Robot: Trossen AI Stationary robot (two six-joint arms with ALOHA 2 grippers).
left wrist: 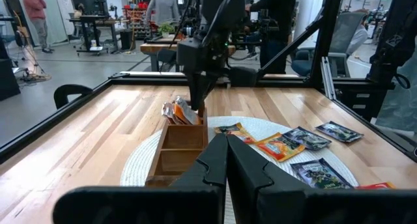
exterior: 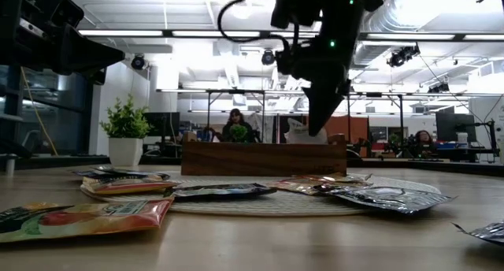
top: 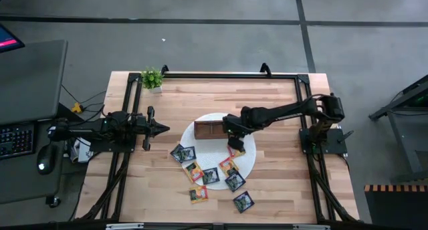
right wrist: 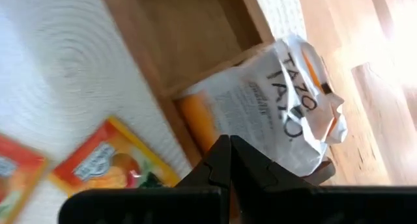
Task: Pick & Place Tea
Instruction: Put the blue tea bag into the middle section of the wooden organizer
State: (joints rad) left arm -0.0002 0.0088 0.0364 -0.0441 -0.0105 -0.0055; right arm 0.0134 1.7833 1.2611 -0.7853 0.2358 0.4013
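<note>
The brown wooden box (top: 208, 130) sits on a round white mat (top: 251, 162). White-and-orange tea sachets (right wrist: 287, 100) stand leaning in its right-end compartment. My right gripper (right wrist: 228, 144) points down over that compartment, shut, with its tips at a white sachet. It also shows in the low view (exterior: 316, 129) and the left wrist view (left wrist: 199, 108). Several dark and orange sachets (top: 212, 176) lie flat on the mat and on the table near it. My left gripper (top: 165, 128) hovers shut to the left of the mat and touches nothing. My right gripper comes from above, pointing down, and its shut tips meet the edge of a white sachet (right wrist: 257, 129). The fingers hide the exact pinch. The sachet leans tilted in the box's end compartment, with its crumpled far end (right wrist: 326, 116) over the box wall.
A small potted plant (top: 152, 78) stands at the table's far left corner. A black frame runs along the table's edges. Bare wood lies left of the mat and along the near edge. People and desks show in the room beyond.
</note>
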